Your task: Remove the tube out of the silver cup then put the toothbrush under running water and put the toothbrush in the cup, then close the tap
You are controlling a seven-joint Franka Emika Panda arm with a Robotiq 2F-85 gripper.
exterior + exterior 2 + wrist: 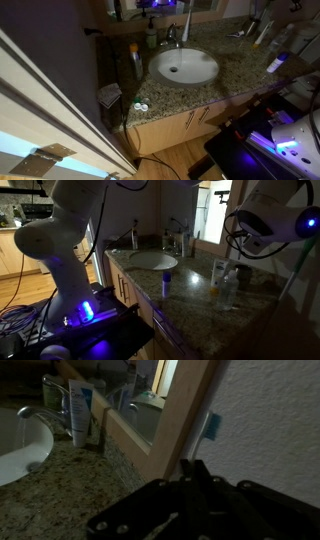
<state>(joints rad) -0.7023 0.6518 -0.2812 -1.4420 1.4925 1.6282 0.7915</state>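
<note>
speckled granite counter point(235, 70) around a white basin point(200, 62); chrome tap point(35, 415) at its rim, green soap bottle just behind the tap, white tube point(80, 412) upright beside the tap. wooden mirror frame point(170, 420) close ahead of gripper point(192, 468), jaws closed on blue-headed toothbrush point(211, 426).

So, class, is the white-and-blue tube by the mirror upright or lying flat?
Upright: in the wrist view the tube stands on end on the granite counter, beside the chrome tap.
</note>
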